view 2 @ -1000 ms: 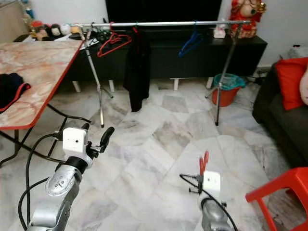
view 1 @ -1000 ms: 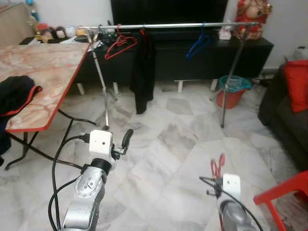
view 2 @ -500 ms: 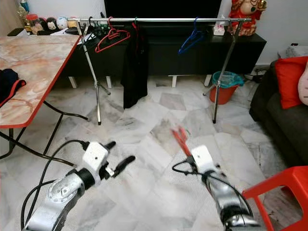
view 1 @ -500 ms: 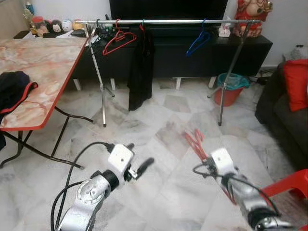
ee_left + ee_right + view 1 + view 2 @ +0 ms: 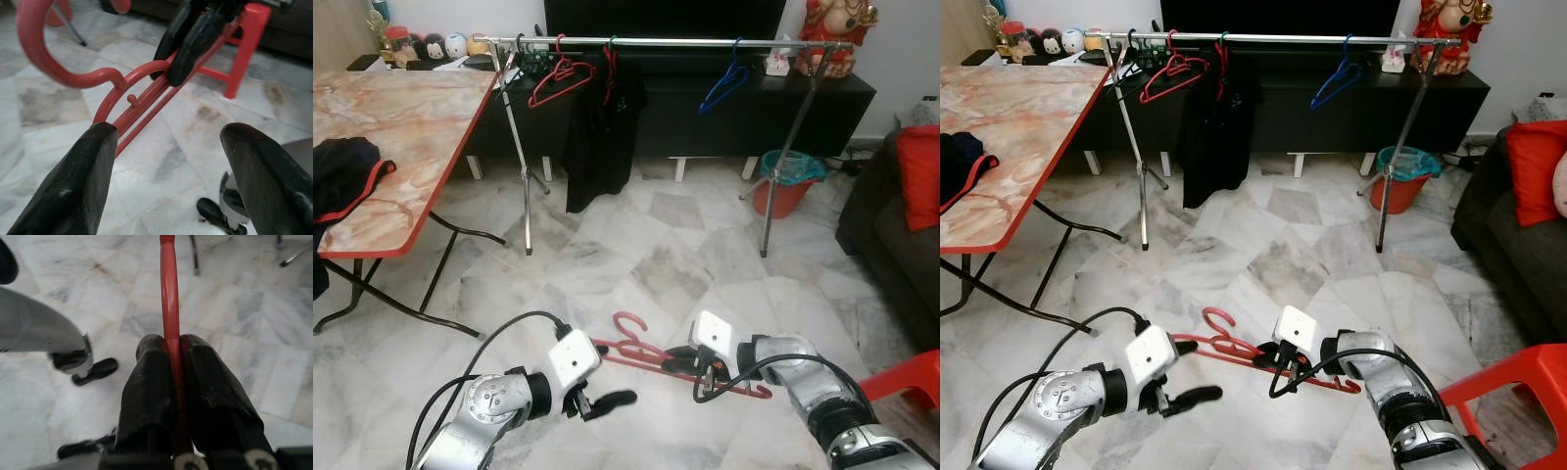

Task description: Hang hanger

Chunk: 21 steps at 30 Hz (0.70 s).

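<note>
Right gripper point(image 5: 171, 357) clamped on the red hanger point(image 5: 646, 351); left gripper point(image 5: 166, 142) spread wide beside it.

Your right fingers pinch the hanger's bar, holding it low over the marble floor point(image 5: 636, 255), hook toward your left. Your left fingers point(image 5: 73, 181) flank the hook end, not touching. The clothes rail point(image 5: 666, 42) stands well ahead, carrying other hangers and a black garment point(image 5: 597, 137).

Red hanger point(image 5: 646, 350) in right gripper point(image 5: 677, 361)

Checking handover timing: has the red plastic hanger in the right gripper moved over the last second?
Yes. The red plastic hanger has swung from upright at the robot's right to lying level across its front, hook toward the left gripper, judged against the floor tiles.
</note>
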{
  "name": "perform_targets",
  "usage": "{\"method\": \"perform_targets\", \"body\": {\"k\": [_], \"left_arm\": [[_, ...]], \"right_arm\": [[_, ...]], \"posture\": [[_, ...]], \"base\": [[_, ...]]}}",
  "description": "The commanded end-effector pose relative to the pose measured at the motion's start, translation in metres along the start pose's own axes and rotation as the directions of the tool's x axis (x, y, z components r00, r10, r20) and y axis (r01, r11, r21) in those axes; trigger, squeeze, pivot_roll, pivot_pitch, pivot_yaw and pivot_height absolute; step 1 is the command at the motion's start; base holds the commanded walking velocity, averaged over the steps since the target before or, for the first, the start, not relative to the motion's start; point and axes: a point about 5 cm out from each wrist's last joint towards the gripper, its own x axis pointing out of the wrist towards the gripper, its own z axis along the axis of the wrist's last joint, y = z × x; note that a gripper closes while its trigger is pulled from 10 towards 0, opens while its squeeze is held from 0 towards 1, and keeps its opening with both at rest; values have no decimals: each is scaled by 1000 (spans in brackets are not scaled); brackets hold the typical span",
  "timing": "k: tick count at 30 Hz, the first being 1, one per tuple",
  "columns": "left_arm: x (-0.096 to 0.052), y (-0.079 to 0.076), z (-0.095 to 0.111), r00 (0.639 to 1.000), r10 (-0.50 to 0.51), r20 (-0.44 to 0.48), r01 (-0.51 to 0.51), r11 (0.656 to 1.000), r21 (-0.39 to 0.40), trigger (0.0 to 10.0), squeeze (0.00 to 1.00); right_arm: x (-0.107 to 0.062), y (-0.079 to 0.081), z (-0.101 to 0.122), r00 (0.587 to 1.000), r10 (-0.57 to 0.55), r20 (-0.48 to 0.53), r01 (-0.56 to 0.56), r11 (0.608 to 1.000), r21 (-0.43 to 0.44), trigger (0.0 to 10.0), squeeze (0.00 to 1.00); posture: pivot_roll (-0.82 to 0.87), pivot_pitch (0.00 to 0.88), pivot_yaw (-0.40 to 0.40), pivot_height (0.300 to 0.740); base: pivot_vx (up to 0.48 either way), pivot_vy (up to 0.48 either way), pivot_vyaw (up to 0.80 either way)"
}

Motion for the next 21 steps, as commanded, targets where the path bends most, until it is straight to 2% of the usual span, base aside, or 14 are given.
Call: {"method": "perform_targets", "body": {"k": [1,5,11,21], "left_arm": [[0,0,-1,999,-31,-22,31,1000,3,10000,0],[-1,9,-3,999,13,-37,-12,1000,11,10000,0],[-6,13,-9,997,43,-65,-43,999,0,10000,0],[-6,12,-14,995,-59,-79,53,996,-74,10000,0]], "right_arm": [[-4,-2,6,1000,23,5,-23,1000,-22,10000,0],[-6,3,6,994,108,-29,-109,993,-43,10000,0],[-8,7,5,989,139,-44,-141,988,-66,10000,0],[-7,17,19,975,218,45,-213,973,-93,10000,0]], "posture": [[100,0,-87,740],[107,0,-107,740],[107,0,-109,740],[93,0,-88,740]], "base": [[0,0,0],[0,0,0],[0,0,0],[0,0,0]]}}
